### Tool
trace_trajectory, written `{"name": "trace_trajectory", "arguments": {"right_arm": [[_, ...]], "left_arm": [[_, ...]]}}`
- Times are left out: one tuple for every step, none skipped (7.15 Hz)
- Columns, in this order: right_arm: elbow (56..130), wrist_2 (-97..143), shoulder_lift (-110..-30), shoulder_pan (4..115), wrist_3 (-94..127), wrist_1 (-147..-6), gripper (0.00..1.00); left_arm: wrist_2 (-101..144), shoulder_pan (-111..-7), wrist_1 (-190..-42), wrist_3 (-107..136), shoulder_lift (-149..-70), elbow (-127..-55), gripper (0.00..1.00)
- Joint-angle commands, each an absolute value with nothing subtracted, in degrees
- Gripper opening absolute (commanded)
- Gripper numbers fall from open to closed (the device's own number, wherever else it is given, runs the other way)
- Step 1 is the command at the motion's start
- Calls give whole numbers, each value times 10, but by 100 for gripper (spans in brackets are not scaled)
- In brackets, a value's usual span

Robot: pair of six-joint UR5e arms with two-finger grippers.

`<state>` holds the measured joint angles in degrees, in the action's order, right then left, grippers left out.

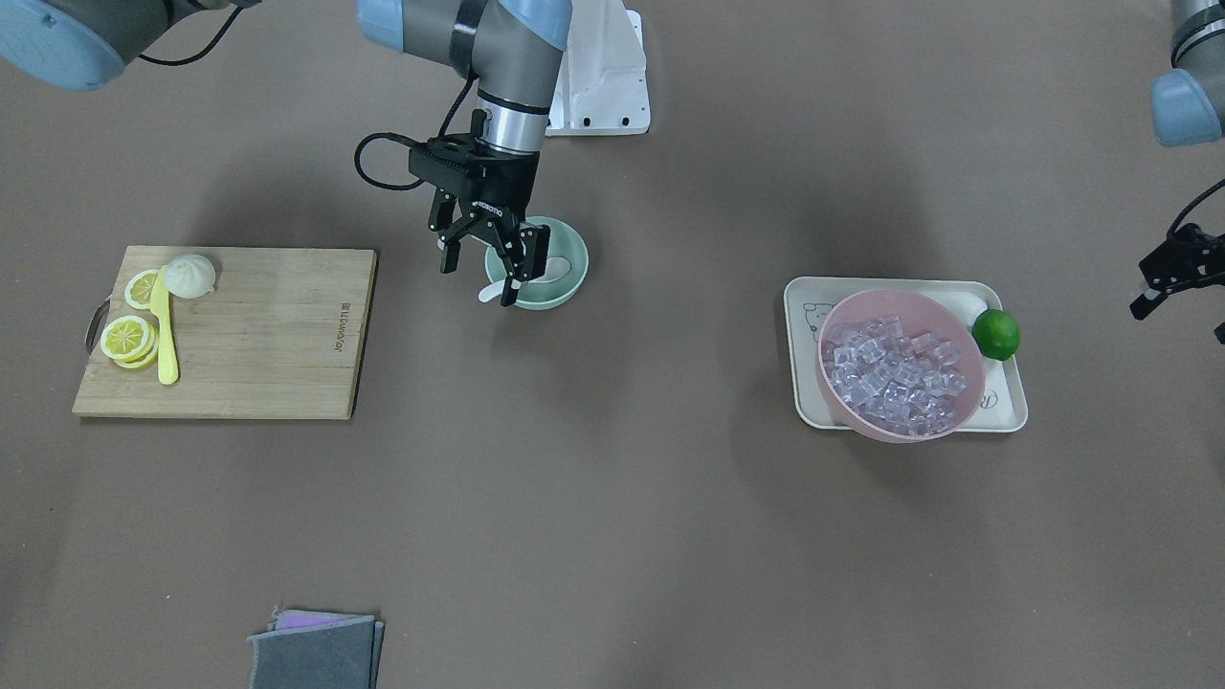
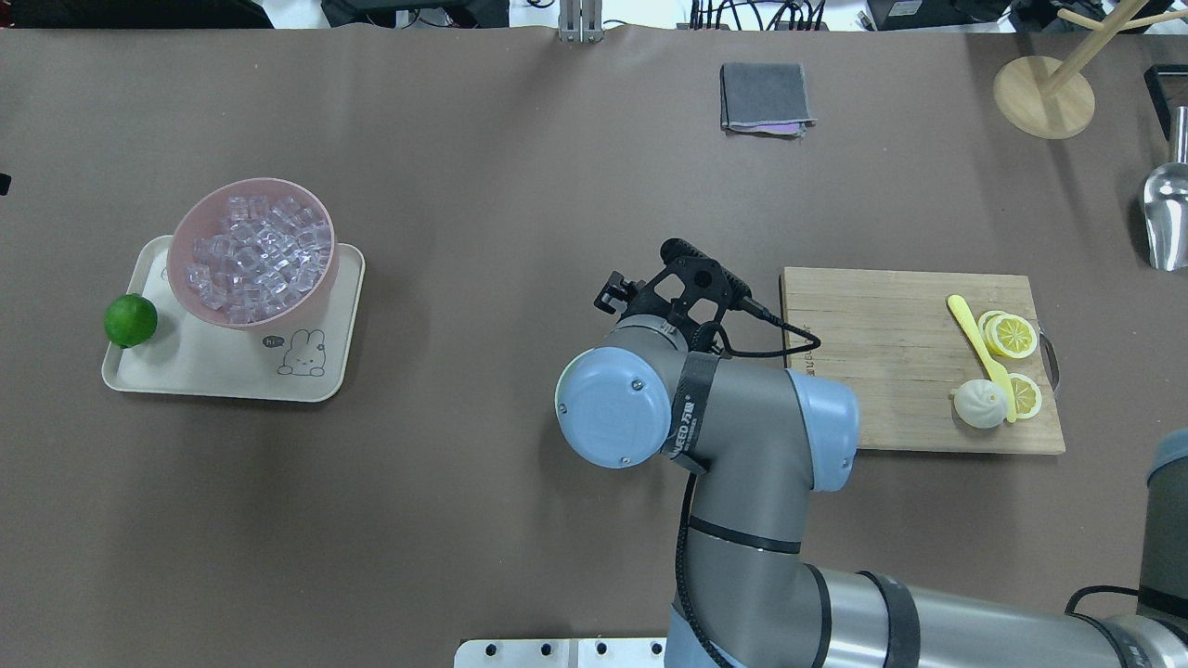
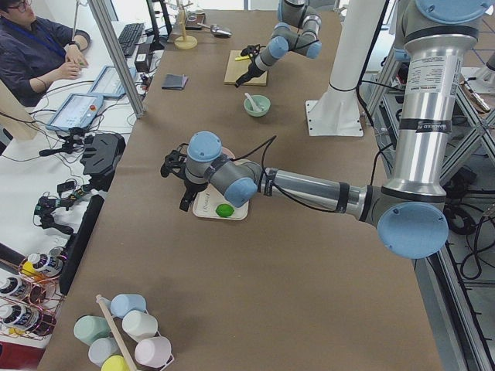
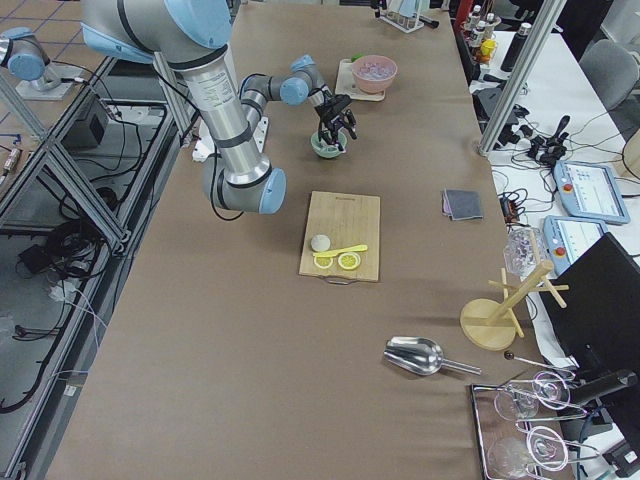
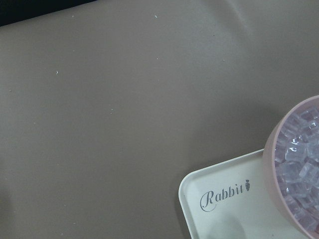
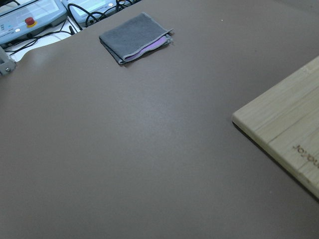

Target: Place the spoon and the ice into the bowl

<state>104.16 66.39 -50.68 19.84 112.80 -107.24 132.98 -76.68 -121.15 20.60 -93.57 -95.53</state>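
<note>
The white spoon (image 1: 547,274) lies in the mint-green bowl (image 1: 570,251), with its handle end (image 1: 489,293) sticking out over the rim. It also shows in the exterior left view (image 3: 251,100). My right gripper (image 1: 483,270) hangs open just above the bowl's rim, jaws spread, holding nothing. The ice (image 1: 895,371) is a heap of clear cubes in the pink bowl (image 1: 965,418), also seen from overhead (image 2: 260,252) and in the left wrist view (image 5: 301,167). My left gripper (image 1: 1179,318) is open and empty beside the tray, away from the ice.
The pink bowl stands on a cream tray (image 1: 1005,407) with a lime (image 1: 996,334). A wooden cutting board (image 1: 268,335) holds lemon slices, a bun and a yellow knife (image 1: 167,335). A grey cloth (image 1: 316,651) lies by the table edge.
</note>
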Motion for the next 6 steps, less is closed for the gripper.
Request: {"name": "trace_trajectory", "arguments": {"right_arm": [[1098,738,-538,251,1023,-1066,100],[1112,769,-551,285,956,-1065,100],[1128,826,-575,323,888,-1051,100],[1149,875,-608,353,828,-1027,100],[1164,916,-639,386,757,-1015,100],[1165,978,-663,433,663,-1013,100]], "left_arm": [[1334,-793,-1195,190,-935,-948,99],[1355,-822,-1114,107,-935,-951,99],[1354,-867,-957,28,-938,-961,99],[1349,-885,-796,10,-948,-962,99],[1318,-910,-731,5,-967,-972,99],[1266,-913,-735,5,-942,-998,99]]}}
